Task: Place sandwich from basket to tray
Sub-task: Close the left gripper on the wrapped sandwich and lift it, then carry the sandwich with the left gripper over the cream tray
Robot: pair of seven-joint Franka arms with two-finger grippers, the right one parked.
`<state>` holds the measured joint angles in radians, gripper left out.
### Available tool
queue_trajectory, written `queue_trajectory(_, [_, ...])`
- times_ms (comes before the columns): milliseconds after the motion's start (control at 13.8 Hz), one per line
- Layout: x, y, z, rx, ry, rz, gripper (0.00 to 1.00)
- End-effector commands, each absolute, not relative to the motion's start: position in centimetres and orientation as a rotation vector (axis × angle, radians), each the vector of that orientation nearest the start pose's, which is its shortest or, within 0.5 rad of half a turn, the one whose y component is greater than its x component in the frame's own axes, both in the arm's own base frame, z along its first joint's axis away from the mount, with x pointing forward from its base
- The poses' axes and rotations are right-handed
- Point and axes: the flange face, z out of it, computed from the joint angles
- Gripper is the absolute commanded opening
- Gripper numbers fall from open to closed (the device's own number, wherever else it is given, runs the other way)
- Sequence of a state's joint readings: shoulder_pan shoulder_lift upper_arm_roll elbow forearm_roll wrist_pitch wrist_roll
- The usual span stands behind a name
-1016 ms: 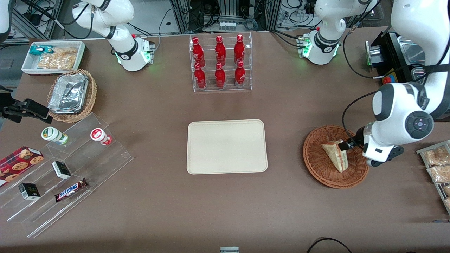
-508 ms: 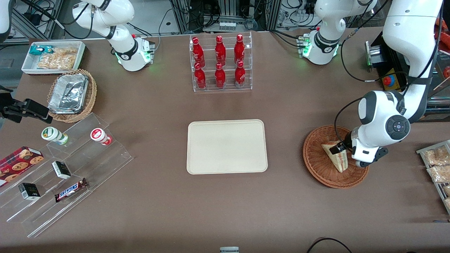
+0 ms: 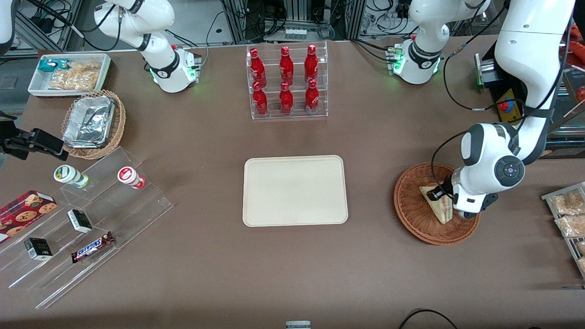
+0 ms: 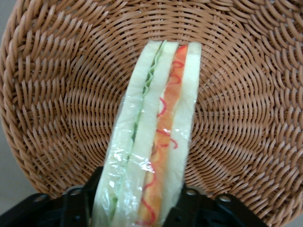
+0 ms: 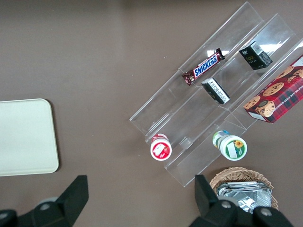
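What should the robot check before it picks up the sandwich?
1. Sandwich lying in the basket: ok.
2. Gripper down over the sandwich, one of the jaws on each side: ok.
3. Jaws closed firmly on the bread: cannot tell.
4. Plastic wrap intact around the sandwich: ok.
5. Tray bare and ready for it: ok.
6. Open table between basket and tray: ok.

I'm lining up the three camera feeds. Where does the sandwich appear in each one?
Front view: the sandwich lies in the basket, toward the working arm's end, with the hand at it.
Left wrist view: sandwich on edge between the fingers.
Right wrist view: not in it.
Shared landmark: the basket's weave.
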<state>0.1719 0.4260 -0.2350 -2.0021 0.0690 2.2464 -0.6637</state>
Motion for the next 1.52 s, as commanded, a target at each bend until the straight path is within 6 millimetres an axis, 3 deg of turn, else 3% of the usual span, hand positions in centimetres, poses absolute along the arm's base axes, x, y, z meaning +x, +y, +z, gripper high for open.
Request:
queue_trajectory(0, [59.0, -3.6, 24.8, -2.991, -0.873, 0.229, 0.20])
queue_trajectory(145, [59.8, -4.3, 27.1, -3.004, -0.839, 0.191, 0.16])
queue_trajectory(218, [60.4, -6.1, 28.9, -3.015, -0.766, 0.198, 0.16])
queue_trajectory(508, [60.7, -17.9, 34.4, -3.042, -0.483, 0.228, 0.17])
queue_trajectory(653, [59.2, -25.2, 35.4, -3.075, -0.335, 0.210, 0.17])
queue_trajectory(726, [58.7, -27.7, 35.6, -3.091, -0.314, 0.206, 0.17])
queue_trajectory(944, [56.8, -36.8, 34.2, -3.135, -0.269, 0.246, 0.17])
queue_trajectory(1089, [54.2, -42.8, 31.1, -3.111, -0.247, 0.273, 0.18])
queue_trajectory(1234, [53.2, -46.8, 29.2, -3.112, -0.234, 0.274, 0.19])
queue_trajectory(1452, [52.3, -50.1, 26.1, -3.052, -0.291, 0.192, 0.19])
